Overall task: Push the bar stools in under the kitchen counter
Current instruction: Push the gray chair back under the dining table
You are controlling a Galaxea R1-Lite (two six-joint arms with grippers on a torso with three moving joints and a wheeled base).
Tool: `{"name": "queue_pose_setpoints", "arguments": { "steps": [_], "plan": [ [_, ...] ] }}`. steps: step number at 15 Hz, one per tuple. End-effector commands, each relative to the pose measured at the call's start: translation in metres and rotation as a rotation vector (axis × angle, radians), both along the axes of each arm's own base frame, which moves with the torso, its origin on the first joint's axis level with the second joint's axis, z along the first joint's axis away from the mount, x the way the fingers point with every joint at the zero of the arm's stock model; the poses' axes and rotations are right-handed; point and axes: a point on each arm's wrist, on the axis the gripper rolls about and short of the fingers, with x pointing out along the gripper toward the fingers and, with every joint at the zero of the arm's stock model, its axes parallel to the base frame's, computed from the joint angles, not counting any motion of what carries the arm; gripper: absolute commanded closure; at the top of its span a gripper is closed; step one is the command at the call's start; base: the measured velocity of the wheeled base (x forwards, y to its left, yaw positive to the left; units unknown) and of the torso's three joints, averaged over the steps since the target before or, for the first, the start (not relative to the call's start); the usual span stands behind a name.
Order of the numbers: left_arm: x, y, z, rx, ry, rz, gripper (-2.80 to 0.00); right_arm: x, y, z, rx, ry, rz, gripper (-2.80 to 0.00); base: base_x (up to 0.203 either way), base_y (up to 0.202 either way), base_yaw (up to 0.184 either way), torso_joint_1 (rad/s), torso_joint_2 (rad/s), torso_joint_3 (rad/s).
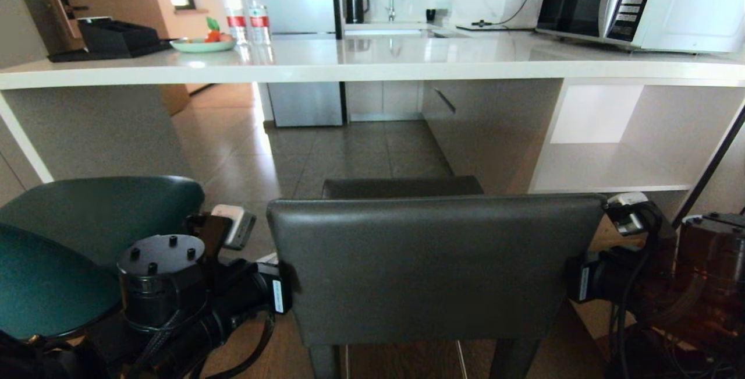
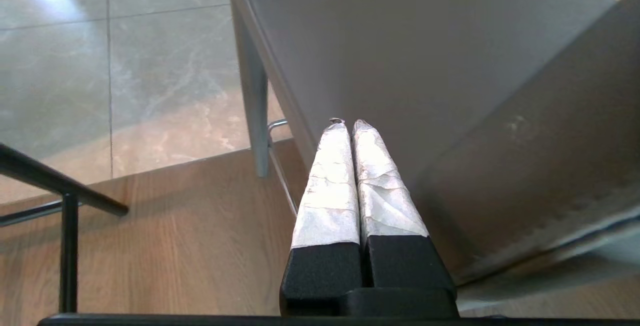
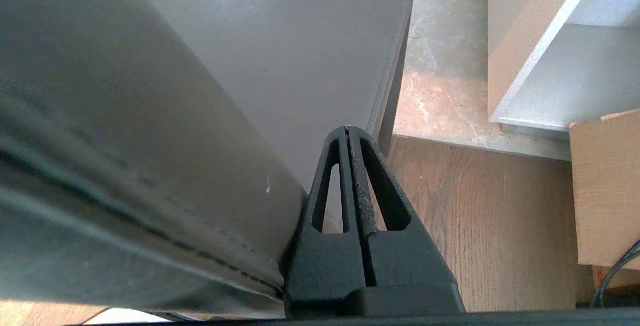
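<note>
The dark-grey boxy bar stool (image 1: 430, 262) stands in front of me with its back toward me, short of the white kitchen counter (image 1: 372, 64). Its seat front reaches toward the open gap under the slab. The teal bar stool (image 1: 87, 222) is at the left, beside my left arm (image 1: 221, 303). My left gripper (image 2: 348, 124) is shut, its white-taped fingers lying against the grey stool's left side (image 2: 425, 65). On the other flank, my right gripper (image 3: 348, 129) is shut and empty against the stool's right side (image 3: 200, 65). The backrest hides both grippers' fingertips in the head view.
On the counter are a microwave (image 1: 640, 0), a green plate of fruit (image 1: 204, 44), two bottles (image 1: 247, 12) and a black tray (image 1: 116, 38). An open white shelf (image 1: 611, 163) sits under the counter's right part. The teal stool's thin black legs (image 2: 67, 201) stand near my left gripper.
</note>
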Motion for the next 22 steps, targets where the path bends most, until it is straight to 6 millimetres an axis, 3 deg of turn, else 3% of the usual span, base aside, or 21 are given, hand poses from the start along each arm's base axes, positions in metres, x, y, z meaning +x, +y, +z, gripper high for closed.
{"name": "queue_pose_setpoints", "arguments": {
  "steps": [1, 10, 22],
  "plan": [
    [0.0001, 0.0, 0.0013, -0.001, -0.008, 0.0, 0.0, 0.0003, -0.0002, 0.0007, 0.002, -0.005, 0.0, 0.0, 0.0, 0.0, 0.0, 0.0, 0.0, 0.0],
    [0.0017, -0.0006, -0.0023, 0.012, 0.002, 0.001, 0.0, -0.0004, -0.0005, -0.0006, -0.009, -0.004, -0.015, 0.0, 0.009, 0.0, -0.001, 0.0, 0.0, 0.0],
    [0.003, -0.0014, -0.0047, 0.029, 0.005, 0.0, 0.0, 0.0028, 0.0004, -0.0012, -0.019, -0.006, -0.012, 0.0, 0.182, 0.0, 0.002, 0.001, 0.0, 0.003]
  ]
}}
